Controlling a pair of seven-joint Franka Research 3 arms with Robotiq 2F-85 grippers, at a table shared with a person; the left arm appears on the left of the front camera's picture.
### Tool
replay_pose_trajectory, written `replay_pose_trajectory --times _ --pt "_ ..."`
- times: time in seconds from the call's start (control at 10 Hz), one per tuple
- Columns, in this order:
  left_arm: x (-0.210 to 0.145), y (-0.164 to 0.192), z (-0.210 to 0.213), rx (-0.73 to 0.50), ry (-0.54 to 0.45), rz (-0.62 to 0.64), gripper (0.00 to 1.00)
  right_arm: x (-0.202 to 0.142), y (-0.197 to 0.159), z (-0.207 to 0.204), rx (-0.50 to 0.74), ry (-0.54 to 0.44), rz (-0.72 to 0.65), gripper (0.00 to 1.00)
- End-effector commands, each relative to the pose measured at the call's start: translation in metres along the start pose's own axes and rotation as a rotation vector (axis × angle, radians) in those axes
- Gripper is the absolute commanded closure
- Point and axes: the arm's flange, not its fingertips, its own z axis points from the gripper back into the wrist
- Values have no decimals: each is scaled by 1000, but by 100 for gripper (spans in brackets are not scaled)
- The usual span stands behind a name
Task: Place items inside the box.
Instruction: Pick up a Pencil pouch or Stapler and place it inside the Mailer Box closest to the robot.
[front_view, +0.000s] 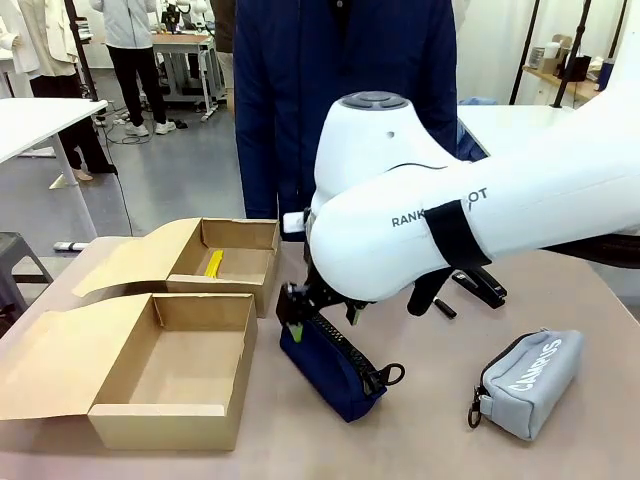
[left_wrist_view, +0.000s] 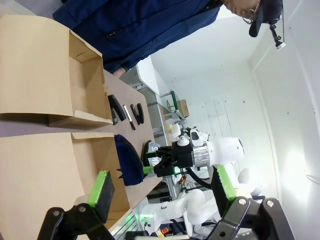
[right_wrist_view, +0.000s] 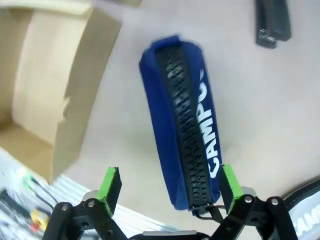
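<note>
A navy zip pouch (front_view: 335, 365) with white "CAMPUS" lettering lies on the table beside the near box (front_view: 190, 365). My right gripper (front_view: 318, 305) hovers just above its far end, open. In the right wrist view the navy pouch (right_wrist_view: 182, 125) runs lengthwise, its zip-pull end between the green pads (right_wrist_view: 112, 182), nearer the right one. A yellow utility knife (front_view: 213, 263) lies in the far box (front_view: 240, 255). The grey pouch (front_view: 530, 380) rests at the right front. A black stapler (front_view: 480, 285) sits behind the right arm. My left gripper (left_wrist_view: 162, 187) is open and holds nothing.
Both cardboard boxes have their lids folded open to the left. A small black marker (front_view: 445, 308) lies near the stapler. A person in a dark navy coat (front_view: 340, 90) stands at the far edge. The right arm's white body covers the table's middle.
</note>
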Motion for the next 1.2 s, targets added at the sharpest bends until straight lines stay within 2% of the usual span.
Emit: replay_pose_trajectory --times 0.0,0.4,0.8,1.0,1.1 --pt "0 0 0 -21 -6 -21 0 7 -10 4 -34 64 146 0" --pt "0 0 0 -21 -6 -21 0 13 -15 -8 -20 33 153 0" --pt "0 0 0 -21 -6 -21 0 36 -15 -72 -93 99 163 0" --pt "0 0 0 -21 -6 -21 0 32 -11 -80 -87 129 178 0" --pt "0 0 0 -21 -6 -21 0 27 -9 -77 -62 116 222 59"
